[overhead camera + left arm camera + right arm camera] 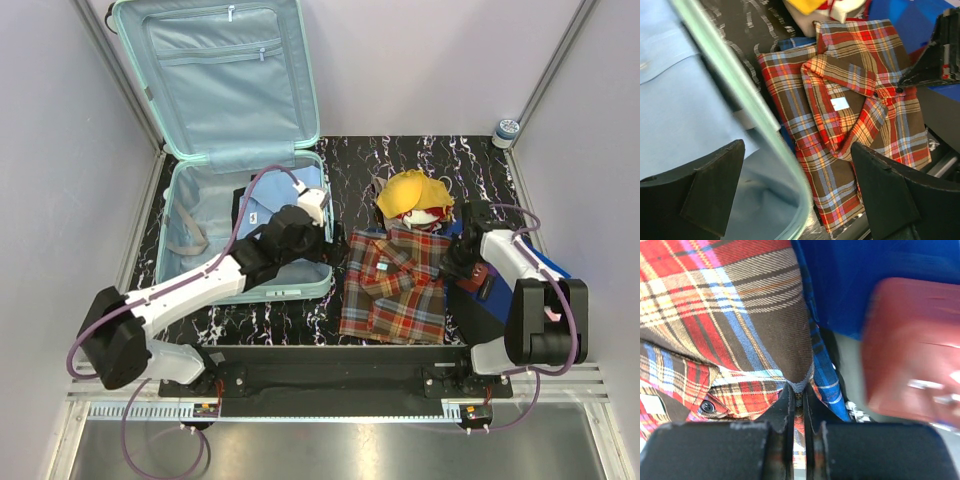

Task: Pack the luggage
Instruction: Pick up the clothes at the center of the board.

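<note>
The luggage (190, 215) lies open at the left, its lid leaning on the back wall and a light blue garment (680, 100) inside. My left gripper (318, 228) hovers open over the case's right rim (752, 112), nothing between its fingers (715, 190). A folded red plaid shirt (392, 290) lies on the table to the right of the case. My right gripper (799, 390) is shut on the plaid shirt's (715, 300) right edge, the cloth pinched between the jaws. In the top view that gripper (452, 265) sits at the shirt's right side.
A yellow and red cap (410, 195) lies behind the shirt. A flat blue box (505, 305) and a reddish-brown item (482, 278) lie under the right arm. A tape roll (507, 130) stands at the back right corner. Grey walls enclose the table.
</note>
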Motion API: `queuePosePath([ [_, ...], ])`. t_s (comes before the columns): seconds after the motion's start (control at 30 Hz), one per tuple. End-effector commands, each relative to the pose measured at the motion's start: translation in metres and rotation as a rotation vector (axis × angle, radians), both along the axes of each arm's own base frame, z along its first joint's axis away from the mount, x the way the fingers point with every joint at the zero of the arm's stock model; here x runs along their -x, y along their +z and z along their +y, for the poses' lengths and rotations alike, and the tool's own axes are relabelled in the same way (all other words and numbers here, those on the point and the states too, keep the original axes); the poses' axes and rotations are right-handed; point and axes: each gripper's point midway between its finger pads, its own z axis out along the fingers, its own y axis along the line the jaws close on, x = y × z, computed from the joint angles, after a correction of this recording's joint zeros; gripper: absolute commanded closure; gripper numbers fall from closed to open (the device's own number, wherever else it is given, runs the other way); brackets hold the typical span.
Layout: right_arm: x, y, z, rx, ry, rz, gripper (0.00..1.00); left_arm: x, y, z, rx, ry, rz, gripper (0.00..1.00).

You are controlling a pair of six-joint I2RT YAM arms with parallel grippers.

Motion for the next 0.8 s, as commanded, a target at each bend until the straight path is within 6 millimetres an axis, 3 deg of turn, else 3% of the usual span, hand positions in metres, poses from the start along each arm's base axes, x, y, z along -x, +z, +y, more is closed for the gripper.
queuePosePath([
  [0.0, -0.003, 0.022, -0.041, 0.15, -0.076, -0.033, 1.0, -0.003, 0.028, -0.038, 0.061, -0.085, -0.055, 0.07],
  [0.13, -0.002, 0.03, -0.054, 0.179, -0.104, -0.044, 1.0, 0.003, 0.021, -0.067, 0.079, -0.153, -0.017, 0.07],
  [0.27, -0.001, 0.029, -0.053, 0.167, -0.098, -0.039, 0.98, 0.011, 0.011, -0.098, 0.099, -0.223, 0.021, 0.09],
  [0.4, -0.004, 0.03, -0.046, 0.13, -0.083, -0.046, 0.81, 0.02, -0.008, -0.125, 0.108, -0.272, 0.089, 0.12],
  [0.43, -0.004, 0.03, -0.043, 0.115, -0.079, -0.048, 0.66, 0.021, -0.02, -0.132, 0.096, -0.279, 0.115, 0.13],
  [0.53, -0.003, 0.031, -0.04, 0.101, -0.076, -0.058, 0.4, 0.023, -0.041, -0.142, 0.086, -0.283, 0.174, 0.16],
  [0.63, -0.003, 0.033, -0.036, 0.078, -0.068, -0.069, 0.32, 0.018, -0.057, -0.148, 0.063, -0.262, 0.19, 0.18],
  [0.77, -0.002, 0.033, -0.032, 0.057, -0.059, -0.076, 0.29, 0.006, -0.075, -0.14, -0.007, -0.172, 0.195, 0.2],
])
